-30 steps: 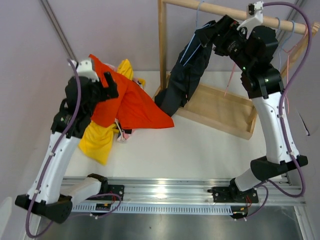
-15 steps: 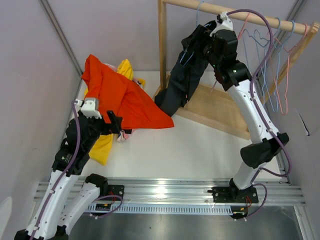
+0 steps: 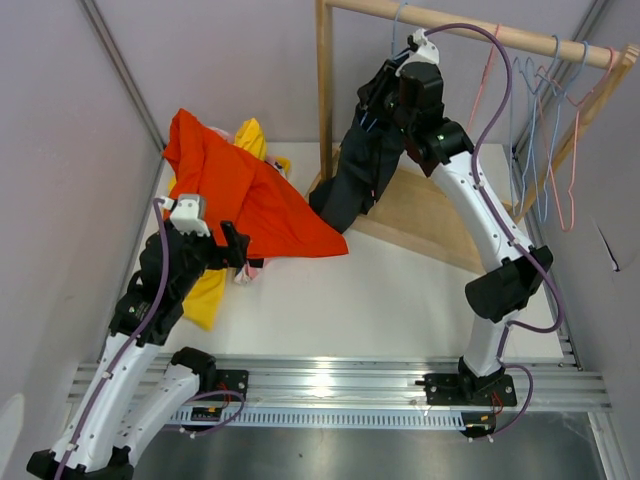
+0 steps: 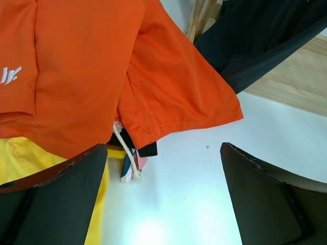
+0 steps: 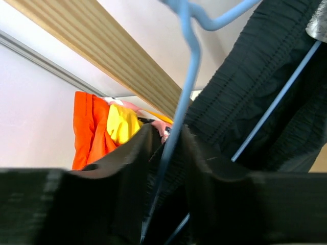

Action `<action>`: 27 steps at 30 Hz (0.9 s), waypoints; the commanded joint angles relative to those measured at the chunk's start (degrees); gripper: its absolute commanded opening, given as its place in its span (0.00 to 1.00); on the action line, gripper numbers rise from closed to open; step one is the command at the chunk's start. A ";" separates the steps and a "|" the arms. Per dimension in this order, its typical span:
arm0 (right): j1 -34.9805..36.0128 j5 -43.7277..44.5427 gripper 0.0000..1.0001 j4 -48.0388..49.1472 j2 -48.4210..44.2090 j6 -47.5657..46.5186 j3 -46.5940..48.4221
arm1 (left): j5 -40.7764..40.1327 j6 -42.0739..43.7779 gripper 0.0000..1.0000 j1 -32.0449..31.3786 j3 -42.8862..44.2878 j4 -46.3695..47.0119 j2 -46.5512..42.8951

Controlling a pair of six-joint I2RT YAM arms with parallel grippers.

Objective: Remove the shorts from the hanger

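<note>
Orange-red shorts (image 3: 240, 200) are down on the pile now, left side of the table (image 3: 400, 290), lying over the yellow pair (image 3: 200, 290). In the left wrist cam a scrap of the pink print pair (image 4: 132, 164) and a bit of the black pair (image 4: 146, 149) poke out under the hem. A sec ago the left arm was up over that orange cloth. Now it's pulled back toward the near edge, and the left gripper (image 4: 163, 153) hangs just off the pile w/ fingers wide apart, nothing between them. So that pair's done imo.

Bigger change is on the right. The right arm moved a little left along the wooden rail (image 3: 480, 25). The right gripper (image 3: 385, 95) is now up at the waistband of the dark slate grey shorts (image 3: 365, 170). That's the only pair left on the rack, hung on the blue hanger (image 5: 179, 76) at the rail's left end, legs trailing down to the rack base (image 3: 440, 225). Its fingers (image 5: 127, 173) were wide a sec ago, and now they've come nearly together w/ the hanger wire and bunched waistband between them. Can't tell from the wrist cam if they've actually bitten yet, or on wire vs cloth. Empty hangers (image 3: 545, 110) sit further right. Looks like the last pair to go, grab only just starting.
</note>
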 commanded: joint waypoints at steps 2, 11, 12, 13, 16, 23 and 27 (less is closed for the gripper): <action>1.30 2.56 0.30 2.75 -1.09 -1.13 3.21 | -0.63 0.42 0.99 -1.14 -0.18 2.07 0.68; 3.05 2.74 0.00 1.96 -6.36 -1.75 3.04 | 3.85 0.69 0.99 -1.93 1.22 3.92 0.33; 3.23 2.82 0.00 1.87 -6.80 -2.10 3.03 | 5.51 0.52 0.99 -2.45 2.62 4.09 0.77; 3.58 3.17 0.00 1.87 -7.76 -2.10 3.03 | 5.87 0.25 0.99 -4.20 3.51 4.18 1.99; 4.72 3.35 0.00 2.13 -9.18 -1.93 3.30 | 5.88 -0.01 0.99 -10.17 10.08 6.19 5.95; 9.37 5.72 0.00 0.64 -11.02 0.09 5.67 | 10.87 4.46 0.99 -25.65 16.25 21.21 15.26; 12.02 8.01 0.00 -0.68 -12.69 1.15 5.23 | 13.34 5.35 0.99 -30.14 18.80 28.24 21.59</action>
